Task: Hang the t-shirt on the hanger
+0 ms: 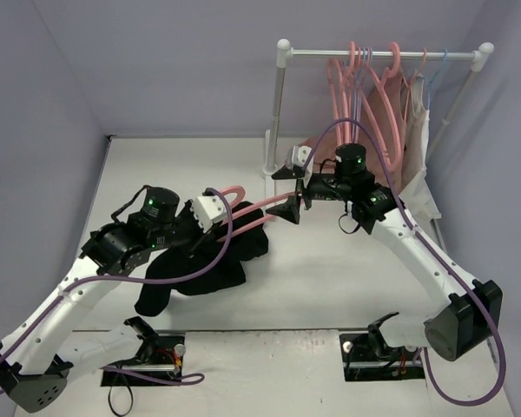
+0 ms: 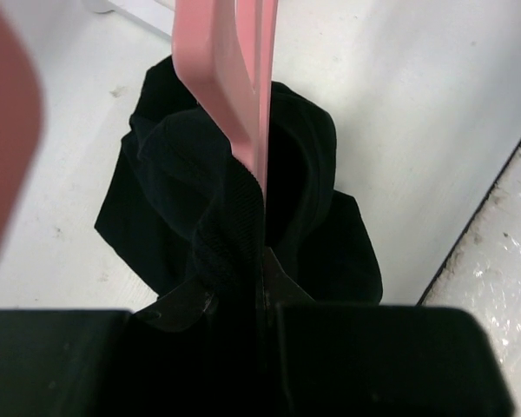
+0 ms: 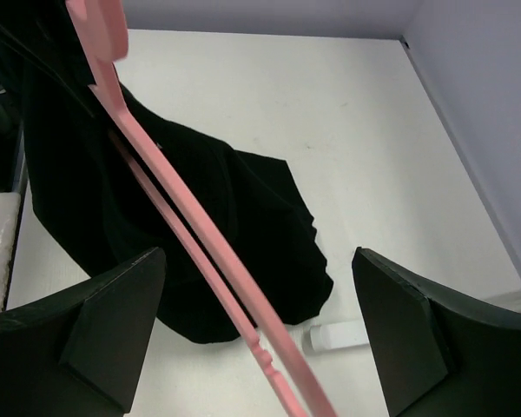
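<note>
While the left gripper point(image 2: 262, 291) is pinched tight on the hanger point(image 2: 213, 69) and a fold of the t-shirt point(image 1: 234, 252), left of centre in the top view, the right gripper point(image 1: 292, 191) stands spread around the hanger at centre frame without touching it. The t-shirt hangs bunched from the left gripper above the table point(image 1: 347, 278).

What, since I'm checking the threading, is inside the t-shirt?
The hanger runs into the t-shirt through its opening. The hanger's end cannot be seen: the fabric and the shut left gripper cover it.
</note>
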`<move>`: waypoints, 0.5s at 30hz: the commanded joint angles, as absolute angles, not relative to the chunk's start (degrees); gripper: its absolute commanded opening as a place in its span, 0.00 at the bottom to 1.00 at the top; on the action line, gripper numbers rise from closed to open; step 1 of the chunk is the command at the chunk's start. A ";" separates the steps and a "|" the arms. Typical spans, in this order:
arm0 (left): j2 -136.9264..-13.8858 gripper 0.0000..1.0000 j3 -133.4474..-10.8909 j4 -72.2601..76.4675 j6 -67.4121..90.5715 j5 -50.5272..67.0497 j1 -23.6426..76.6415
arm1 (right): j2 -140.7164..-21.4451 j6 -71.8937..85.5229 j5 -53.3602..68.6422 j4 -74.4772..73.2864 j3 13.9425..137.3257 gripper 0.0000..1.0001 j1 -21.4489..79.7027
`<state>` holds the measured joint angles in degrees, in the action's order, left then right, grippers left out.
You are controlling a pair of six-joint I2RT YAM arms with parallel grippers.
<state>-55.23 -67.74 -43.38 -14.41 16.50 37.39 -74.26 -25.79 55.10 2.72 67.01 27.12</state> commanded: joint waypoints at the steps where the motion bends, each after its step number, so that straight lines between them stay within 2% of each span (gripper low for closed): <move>1: -57.99 0.00 -73.06 -44.31 -18.75 20.84 37.16 | -75.32 -29.48 57.45 3.58 69.38 0.84 30.58; 6: -60.53 0.00 -75.56 -44.74 -20.62 22.21 37.18 | -77.59 -30.31 57.74 2.55 68.83 0.72 33.71; 10: -61.56 0.00 -77.28 -44.91 -22.04 22.44 37.10 | -78.68 -30.42 58.88 2.21 68.27 0.42 34.37; 13: -62.12 0.00 -77.58 -44.99 -22.80 22.70 37.18 | -78.78 -30.61 58.75 2.36 67.83 0.11 34.47; 14: -62.07 0.00 -77.47 -44.93 -22.97 22.81 37.18 | -78.89 -30.72 58.91 2.31 67.72 0.03 34.52; 15: -61.99 0.00 -77.46 -44.94 -23.09 22.85 37.15 | -78.86 -30.79 59.04 2.29 67.58 0.00 34.51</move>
